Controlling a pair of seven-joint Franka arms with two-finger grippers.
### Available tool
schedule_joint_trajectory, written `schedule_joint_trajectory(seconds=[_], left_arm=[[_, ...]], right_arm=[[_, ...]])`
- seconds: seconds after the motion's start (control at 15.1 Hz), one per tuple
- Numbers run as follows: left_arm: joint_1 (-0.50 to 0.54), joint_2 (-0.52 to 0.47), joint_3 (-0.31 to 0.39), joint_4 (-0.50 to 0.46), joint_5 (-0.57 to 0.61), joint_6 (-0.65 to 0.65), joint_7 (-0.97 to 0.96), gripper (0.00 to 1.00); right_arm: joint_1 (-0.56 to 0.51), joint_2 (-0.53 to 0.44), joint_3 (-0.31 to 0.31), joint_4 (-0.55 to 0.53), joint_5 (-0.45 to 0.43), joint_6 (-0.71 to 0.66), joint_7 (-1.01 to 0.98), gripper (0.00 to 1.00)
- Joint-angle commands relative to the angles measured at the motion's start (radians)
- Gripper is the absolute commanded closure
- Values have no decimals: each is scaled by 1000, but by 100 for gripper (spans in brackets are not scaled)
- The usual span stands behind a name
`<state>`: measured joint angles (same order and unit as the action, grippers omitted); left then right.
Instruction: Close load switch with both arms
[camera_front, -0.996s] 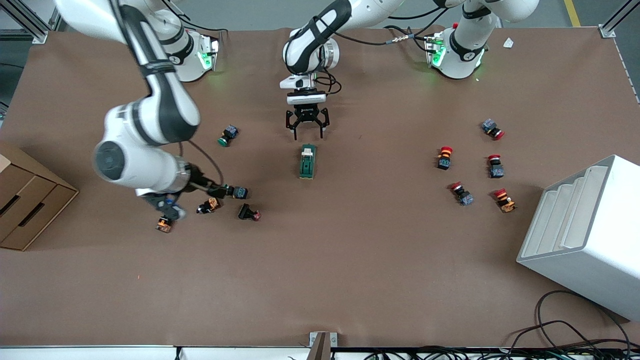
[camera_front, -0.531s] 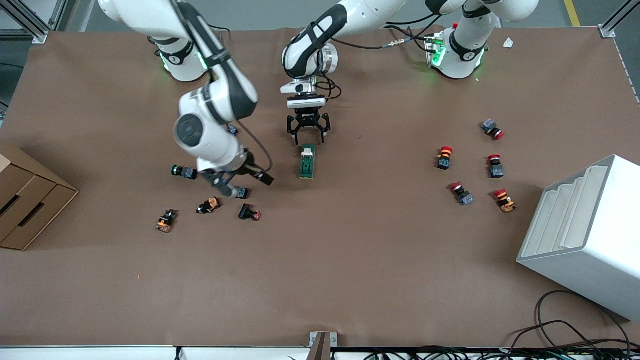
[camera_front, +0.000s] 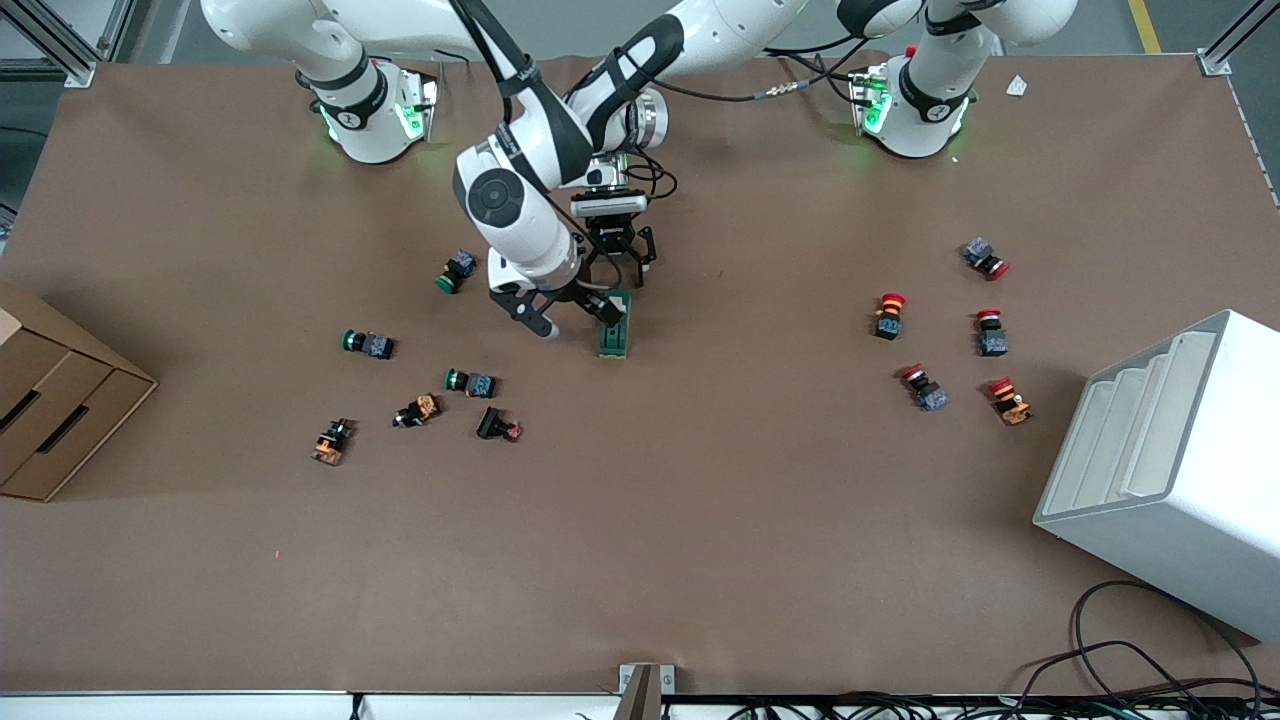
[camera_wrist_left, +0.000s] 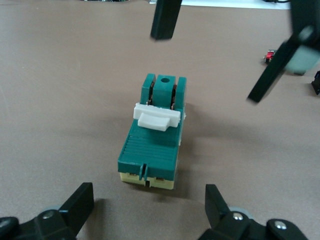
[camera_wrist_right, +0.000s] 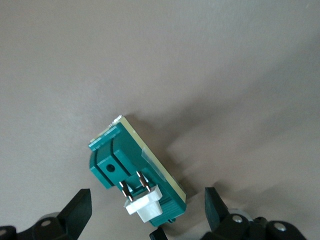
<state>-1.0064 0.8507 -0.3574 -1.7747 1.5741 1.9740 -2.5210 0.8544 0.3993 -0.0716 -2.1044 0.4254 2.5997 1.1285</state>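
Both end effectors — left (camera_front: 614, 268), right (camera_front: 566, 318) — gape wide and empty over the load switch (camera_front: 614, 328).

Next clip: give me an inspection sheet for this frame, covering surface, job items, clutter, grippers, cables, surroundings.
Surface: brown table.
Job items: load switch lying flat mid-table, white lever up.
Clutter: push buttons scattered toward both ends, e.g. green one, red one.
Grippers: left gripper open, over the switch's end toward the bases; right gripper open, beside the switch.
Cables: loops at the table edge nearest the camera.
Surroundings: cardboard box, white rack.
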Motion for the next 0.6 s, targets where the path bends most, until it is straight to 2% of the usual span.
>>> schedule_joint_trajectory(seconds=[0.0,0.2,0.53], left_arm=[[-24,42,6,24,15,-15,-30,1],[-27,45,6,20,14,-21,-30,1],[-29,54,6,21,14,-30,-29,1]], right_arm=[[37,19,-10,-6,59,46,8,0],[75,52,-10,1,127,118,8,0],[80,105,-10,50,138,132,26,0]])
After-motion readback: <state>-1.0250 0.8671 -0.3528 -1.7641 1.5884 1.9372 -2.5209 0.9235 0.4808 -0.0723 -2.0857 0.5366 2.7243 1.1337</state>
